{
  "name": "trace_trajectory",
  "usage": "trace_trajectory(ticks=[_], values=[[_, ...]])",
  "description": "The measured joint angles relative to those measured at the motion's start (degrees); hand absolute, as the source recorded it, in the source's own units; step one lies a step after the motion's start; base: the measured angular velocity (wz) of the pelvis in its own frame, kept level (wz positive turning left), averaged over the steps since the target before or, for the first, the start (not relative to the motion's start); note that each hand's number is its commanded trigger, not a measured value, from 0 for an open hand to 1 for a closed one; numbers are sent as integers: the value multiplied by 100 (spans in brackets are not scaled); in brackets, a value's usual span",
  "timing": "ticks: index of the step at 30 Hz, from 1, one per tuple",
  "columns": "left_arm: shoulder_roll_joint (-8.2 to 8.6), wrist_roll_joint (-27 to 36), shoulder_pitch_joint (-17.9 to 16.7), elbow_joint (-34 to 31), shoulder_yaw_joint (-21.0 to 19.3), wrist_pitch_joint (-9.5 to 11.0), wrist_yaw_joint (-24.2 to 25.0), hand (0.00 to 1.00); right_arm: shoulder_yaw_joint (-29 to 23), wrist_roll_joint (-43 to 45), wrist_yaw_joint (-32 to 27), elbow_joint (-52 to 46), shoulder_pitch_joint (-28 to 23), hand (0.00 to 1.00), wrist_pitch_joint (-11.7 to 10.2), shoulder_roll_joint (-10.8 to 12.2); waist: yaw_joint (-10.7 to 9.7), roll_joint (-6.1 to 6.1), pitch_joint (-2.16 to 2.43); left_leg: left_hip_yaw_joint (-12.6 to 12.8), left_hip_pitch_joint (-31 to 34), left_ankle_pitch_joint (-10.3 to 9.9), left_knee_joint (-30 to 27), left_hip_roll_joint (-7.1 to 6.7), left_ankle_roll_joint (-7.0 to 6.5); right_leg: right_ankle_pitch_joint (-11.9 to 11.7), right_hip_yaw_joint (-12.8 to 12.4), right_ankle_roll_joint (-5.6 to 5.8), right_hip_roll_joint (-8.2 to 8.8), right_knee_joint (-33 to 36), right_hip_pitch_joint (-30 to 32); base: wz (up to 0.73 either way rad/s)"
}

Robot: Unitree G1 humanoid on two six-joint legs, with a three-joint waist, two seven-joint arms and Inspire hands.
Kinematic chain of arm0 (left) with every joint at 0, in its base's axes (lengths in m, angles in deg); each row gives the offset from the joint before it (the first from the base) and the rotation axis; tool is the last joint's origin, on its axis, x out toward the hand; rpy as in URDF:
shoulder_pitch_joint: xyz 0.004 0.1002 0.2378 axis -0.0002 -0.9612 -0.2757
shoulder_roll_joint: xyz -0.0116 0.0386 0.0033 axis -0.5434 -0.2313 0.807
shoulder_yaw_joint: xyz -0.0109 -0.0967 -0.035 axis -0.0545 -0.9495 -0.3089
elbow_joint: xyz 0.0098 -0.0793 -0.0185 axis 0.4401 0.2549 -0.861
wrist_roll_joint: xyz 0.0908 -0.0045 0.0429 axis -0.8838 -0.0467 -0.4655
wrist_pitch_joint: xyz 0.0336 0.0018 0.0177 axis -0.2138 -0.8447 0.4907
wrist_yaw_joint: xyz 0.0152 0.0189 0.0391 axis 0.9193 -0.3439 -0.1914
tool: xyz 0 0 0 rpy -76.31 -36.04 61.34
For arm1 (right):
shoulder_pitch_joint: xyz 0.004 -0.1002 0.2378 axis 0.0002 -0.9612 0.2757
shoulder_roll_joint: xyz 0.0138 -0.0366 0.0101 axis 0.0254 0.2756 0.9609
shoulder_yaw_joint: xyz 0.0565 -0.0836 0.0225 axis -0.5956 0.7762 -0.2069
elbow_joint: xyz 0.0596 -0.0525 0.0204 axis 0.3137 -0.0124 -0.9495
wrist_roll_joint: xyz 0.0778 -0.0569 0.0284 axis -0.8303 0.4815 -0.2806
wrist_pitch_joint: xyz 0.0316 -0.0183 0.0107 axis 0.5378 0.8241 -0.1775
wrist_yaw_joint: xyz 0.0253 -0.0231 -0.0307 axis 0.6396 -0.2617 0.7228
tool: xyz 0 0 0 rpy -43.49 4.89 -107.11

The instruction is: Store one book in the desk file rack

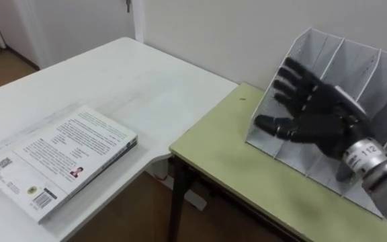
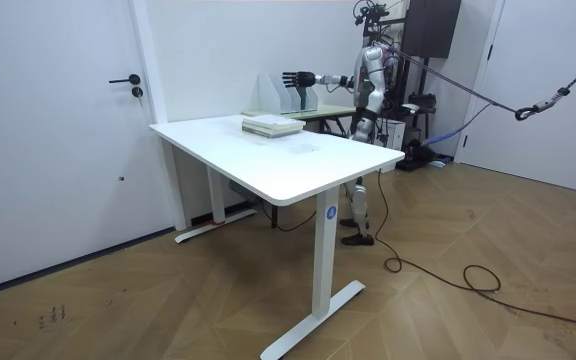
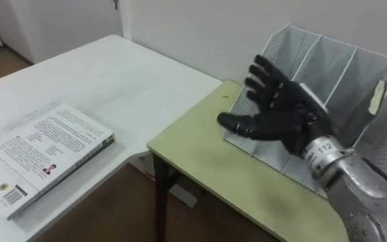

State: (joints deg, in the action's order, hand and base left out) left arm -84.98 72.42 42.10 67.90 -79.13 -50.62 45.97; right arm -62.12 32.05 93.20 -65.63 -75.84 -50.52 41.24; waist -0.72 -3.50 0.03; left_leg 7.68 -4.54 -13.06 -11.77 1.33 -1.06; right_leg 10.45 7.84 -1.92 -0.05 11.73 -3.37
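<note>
I am holding my right hand [image 1: 318,114] up in front of the file rack [image 1: 355,60]. The hand is fully open: the fingers are spreading apart and pointing up and away from me, and the thumb is pointing out to my left, low above the desk. The hand is holding nothing. It is covering the front of the rack's left compartments, but I cannot tell if it is touching the rack or only hanging just before it.

The rack is a light grey one with several slanted dividers, and it is standing upright on the green desk [image 1: 247,175], close to the wall. One compartment at the right is having a dark book in it.

One book is already stored. Another book is lying flat on the white table [image 1: 126,87] at my left side, with the back cover facing up, near the edge of the table that is closest to me. It is well apart from my hand and from the rack. The white table and the green desk are standing side by side, with their edges meeting.

In the room view I am standing upright behind the white table, beside the green desk, and I am stretching my right arm toward the room view's left, to the rack.
</note>
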Motion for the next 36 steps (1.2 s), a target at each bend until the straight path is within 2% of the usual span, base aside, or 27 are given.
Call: trace_trajectory(ticks=[2,5,8,12,14,16,19,23,25,27,29,31,36], values=[[-89,15,36,-8,172,-28,57,0,295,292,618,-51,-200,0,-39,3,148,10,-3,20,-93,0,13,19,2,-1,-8,-2,6,-8,-55,-4],[-86,17,223,46,328,-34,73,0,662,714,1114,-24,-563,0,-2,13,299,23,-12,18,-96,-7,16,28,13,-1,23,-2,2,-11,-60,0],[-109,24,367,112,478,-77,179,0,1194,1661,1827,413,-1049,0,85,131,431,4,-6,-21,-4,-8,-1,18,12,-1,104,-2,27,4,-50,6],[-162,37,476,140,611,-161,210,0,1605,2661,2205,1235,-1420,0,257,133,542,1,-21,-59,13,-9,3,0,9,-1,168,-1,54,-2,-49,6],[-164,24,594,329,642,-153,207,0,1685,3147,2227,2144,-1558,0,249,192,581,15,-38,-93,34,-11,-4,-13,4,0,169,1,65,-11,-40,5],[-164,22,604,412,617,-133,189,0,1654,3476,2150,2909,-1634,0,209,235,586,5,-25,-90,35,-11,-9,-19,2,3,176,4,73,-11,-51,0],[-158,3,639,564,600,-79,131,0,1280,3650,1895,4112,-1791,0,173,419,582,21,-23,-87,60,-11,-42,-21,1,8,184,10,76,-14,-36,0],[-135,-321,674,680,382,-69,31,0,458,3383,1681,5490,-1839,0,-64,803,497,75,1,-85,78,-13,-95,-23,0,5,243,11,69,-110,-85,8],[-100,-430,670,789,240,-70,-54,0,222,3197,1503,5815,-1866,0,-81,883,439,133,-9,-122,34,-13,-84,-53,0,0,273,17,68,-128,-142,11],[14,-622,596,786,40,-74,-190,0,72,2947,1261,6070,-1967,0,-136,917,403,204,16,-159,-22,-12,8,-88,-1,7,329,29,79,-198,-187,12],[91,-788,607,785,-3,-76,-350,0,-196,2652,845,6390,-2039,0,-172,990,333,305,-10,-183,-76,-10,10,-104,-5,14,347,55,91,-208,-275,16],[162,-963,585,814,-181,-67,-487,0,-452,2642,514,6554,-2047,0,-196,1050,247,379,-9,-177,-131,-10,36,-114,-5,39,332,63,97,-205,-308,0],[259,-1042,456,874,-649,-14,-799,0,-927,2513,-180,6917,-2074,0,-380,1282,88,405,-6,-174,-234,-9,89,-112,-3,97,315,50,91,-214,-353,-3]])
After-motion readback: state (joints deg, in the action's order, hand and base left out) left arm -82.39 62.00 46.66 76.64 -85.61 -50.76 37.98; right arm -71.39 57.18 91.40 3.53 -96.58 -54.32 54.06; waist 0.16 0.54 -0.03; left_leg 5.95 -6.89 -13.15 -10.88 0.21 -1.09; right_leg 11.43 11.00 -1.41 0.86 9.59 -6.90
